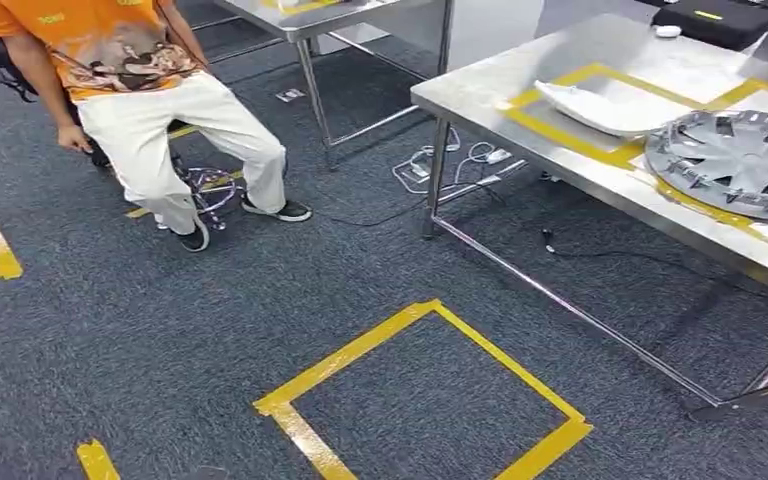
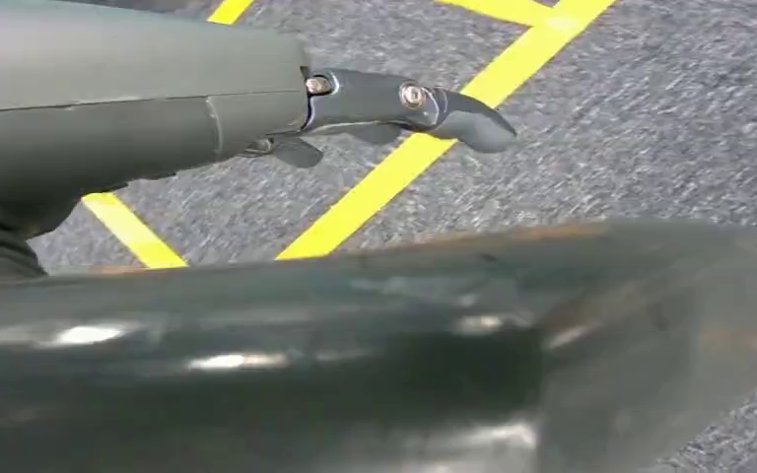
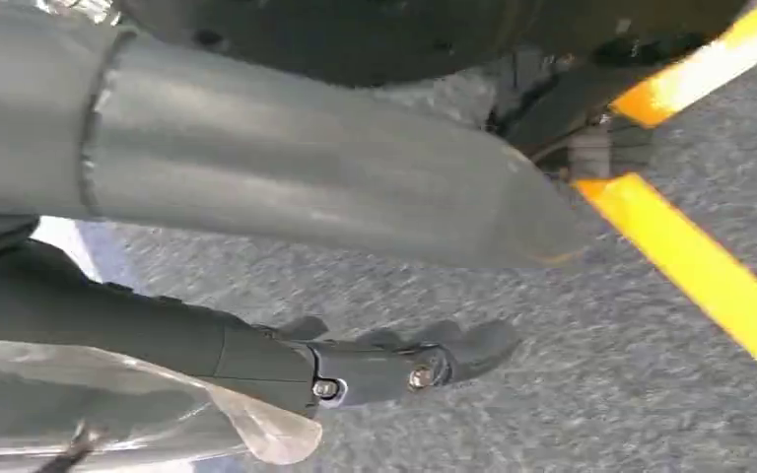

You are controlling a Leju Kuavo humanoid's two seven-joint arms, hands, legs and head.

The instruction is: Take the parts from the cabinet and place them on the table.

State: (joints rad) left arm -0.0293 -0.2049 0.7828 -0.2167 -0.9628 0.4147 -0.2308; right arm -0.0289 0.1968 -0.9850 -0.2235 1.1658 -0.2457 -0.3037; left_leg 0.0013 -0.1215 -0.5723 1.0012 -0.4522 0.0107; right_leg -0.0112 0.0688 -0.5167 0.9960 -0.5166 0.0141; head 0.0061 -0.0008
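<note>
On the steel table [image 1: 480,95] at the right lie two parts. One is a white curved panel [image 1: 600,108], the other a grey wheel cover [image 1: 735,160], each inside a yellow taped frame. My left hand [image 2: 394,108] hangs over the grey carpet with its fingers stretched out and nothing in it. My right hand [image 3: 375,365] hangs over the carpet too, thumb and fingers apart and holding nothing. A piece of clear plastic film [image 3: 118,404] shows beside its wrist.
A person [image 1: 160,110] in an orange shirt sits on a stool at the back left. A yellow taped square [image 1: 430,400] marks the carpet ahead. Cables [image 1: 440,165] lie under the table's near leg. A second steel table [image 1: 310,20] stands behind, and a black case [image 1: 720,20] at the far right.
</note>
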